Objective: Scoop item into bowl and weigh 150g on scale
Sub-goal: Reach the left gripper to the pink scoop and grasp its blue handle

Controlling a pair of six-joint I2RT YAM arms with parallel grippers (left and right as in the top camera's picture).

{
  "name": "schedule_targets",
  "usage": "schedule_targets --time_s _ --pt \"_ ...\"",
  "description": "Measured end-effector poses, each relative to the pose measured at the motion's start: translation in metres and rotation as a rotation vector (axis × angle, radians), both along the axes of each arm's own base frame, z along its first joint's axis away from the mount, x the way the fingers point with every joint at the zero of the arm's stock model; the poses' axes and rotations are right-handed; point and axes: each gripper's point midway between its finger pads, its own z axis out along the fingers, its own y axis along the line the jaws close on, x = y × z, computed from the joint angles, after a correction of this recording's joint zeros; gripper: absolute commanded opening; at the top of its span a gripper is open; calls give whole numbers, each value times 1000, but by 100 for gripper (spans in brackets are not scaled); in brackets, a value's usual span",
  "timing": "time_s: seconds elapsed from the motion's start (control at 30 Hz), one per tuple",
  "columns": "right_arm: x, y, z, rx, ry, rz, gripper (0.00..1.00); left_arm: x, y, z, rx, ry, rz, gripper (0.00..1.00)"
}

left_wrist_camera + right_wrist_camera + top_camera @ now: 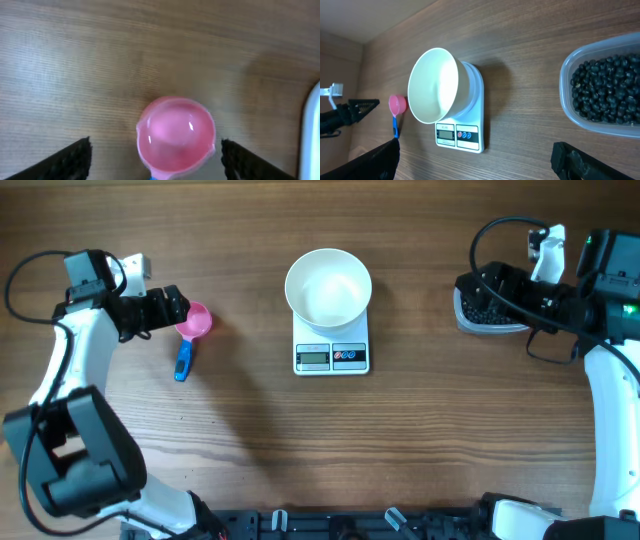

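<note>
The left gripper (pixel 156 145), at the upper left of the overhead frame, is spread, its 2 fingers (pixel 70 160) flanking the pink scoop (pixel 194 322) without touching it. At centre the white bowl (pixel 328 287) sits on the scale (pixel 332 356). At upper right the black beans (pixel 607 90) lie in a clear tub (pixel 566 75), below the wide-spread right gripper (pixel 476 146).

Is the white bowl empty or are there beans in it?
Empty. The bowl shows only bare white inside; the black beans sit in the clear tub.
</note>
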Motion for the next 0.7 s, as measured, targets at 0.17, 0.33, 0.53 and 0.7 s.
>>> schedule_targets --time_s 0.17,0.33,0.53,0.7 --pt "-1 0 -1 -2 5 -2 100 10 6 -20 16 2 -1 66" --pt "-1 0 -1 -2 8 -2 100 13 3 -33 13 16 -10 63" --pt "-1 -1 -2 -8 10 -6 100 12 -7 -46 4 45 -34 55" --pt "-1 -2 -3 -13 13 -10 100 15 -19 -67 -4 75 -62 35"
